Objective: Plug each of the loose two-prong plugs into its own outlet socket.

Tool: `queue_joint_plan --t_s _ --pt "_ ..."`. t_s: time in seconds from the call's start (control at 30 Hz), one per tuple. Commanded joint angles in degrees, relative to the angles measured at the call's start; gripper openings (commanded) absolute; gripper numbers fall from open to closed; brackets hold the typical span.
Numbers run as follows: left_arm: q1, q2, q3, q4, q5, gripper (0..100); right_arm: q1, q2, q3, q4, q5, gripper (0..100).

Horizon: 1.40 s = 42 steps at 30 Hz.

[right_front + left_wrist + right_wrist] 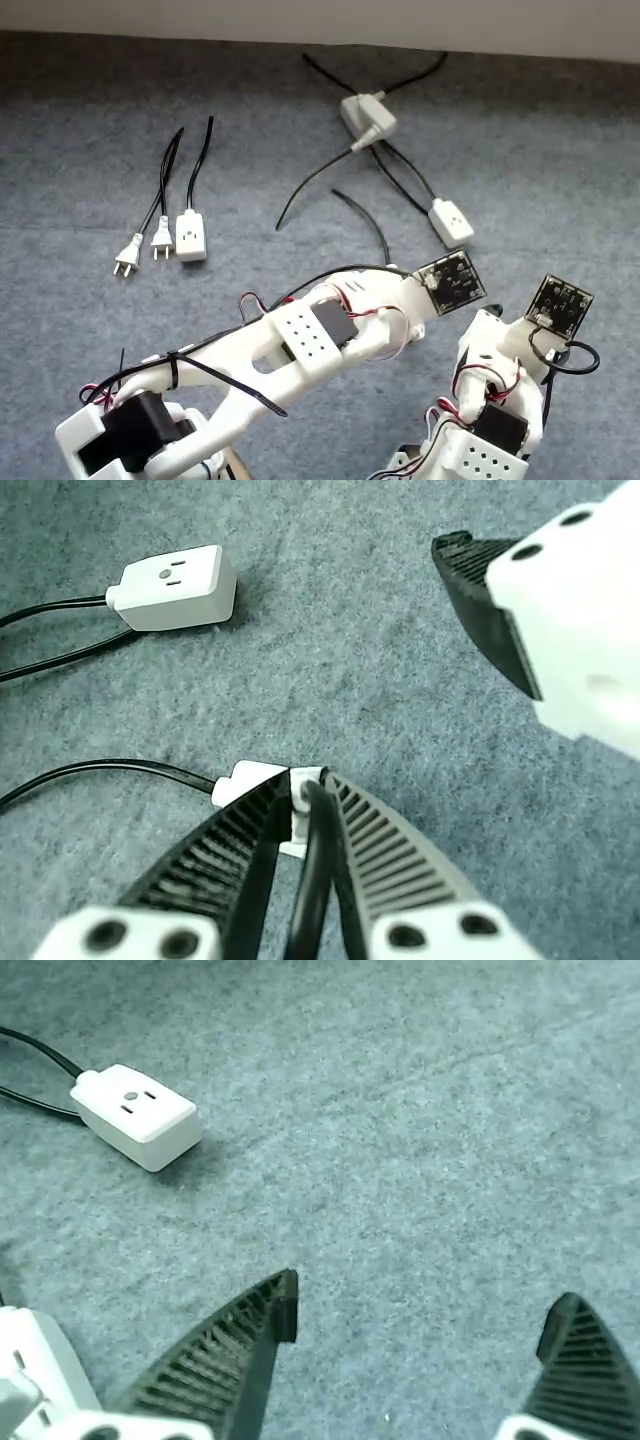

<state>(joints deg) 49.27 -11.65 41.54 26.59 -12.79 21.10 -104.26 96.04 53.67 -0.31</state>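
Note:
My left gripper [305, 782] is shut on a white two-prong plug [248, 780] low over the grey carpet; its black cord [110, 772] trails away. A white outlet socket [175, 585] lies a short way ahead of it, face up, also seen as the socket [135, 1115] and the socket [450, 222]. My right gripper [428, 1302] hangs open over bare carpet beside the left one, nothing between its fingers; one black finger [485, 590] shows in the left wrist view. Two loose plugs [127, 256] [161, 240] lie beside another socket [191, 234] at the left.
A white plug and socket joined together [368, 117] lie at the back centre with black cords crossing there. The left arm [310, 340] stretches across the front of the carpet; the right arm [500, 400] stands at the front right.

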Motion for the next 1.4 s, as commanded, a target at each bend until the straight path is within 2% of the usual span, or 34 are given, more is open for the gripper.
queue_joint_plan --t_s 0.0,0.27,0.67,0.83,1.3,1.37 --pt "0.2 0.0 -1.7 1.8 0.3 1 0.5 -0.7 1.7 0.2 0.7 36.8" --pt "2.2 -6.2 -0.5 4.0 0.3 1 0.5 -0.7 1.7 0.2 0.7 36.8" --pt "1.0 3.6 -4.6 3.2 0.2 1 0.5 -0.7 1.7 0.2 0.7 36.8" --pt "0.9 3.9 -4.4 3.2 -2.5 1 0.5 -0.7 1.7 0.2 0.7 36.8" --pt "-2.0 -0.5 -4.2 7.0 -2.8 1 0.5 -0.7 1.7 0.1 0.7 36.8" --pt "-1.7 0.7 -4.2 7.0 -4.8 1 0.5 -0.7 1.7 0.1 0.7 36.8"
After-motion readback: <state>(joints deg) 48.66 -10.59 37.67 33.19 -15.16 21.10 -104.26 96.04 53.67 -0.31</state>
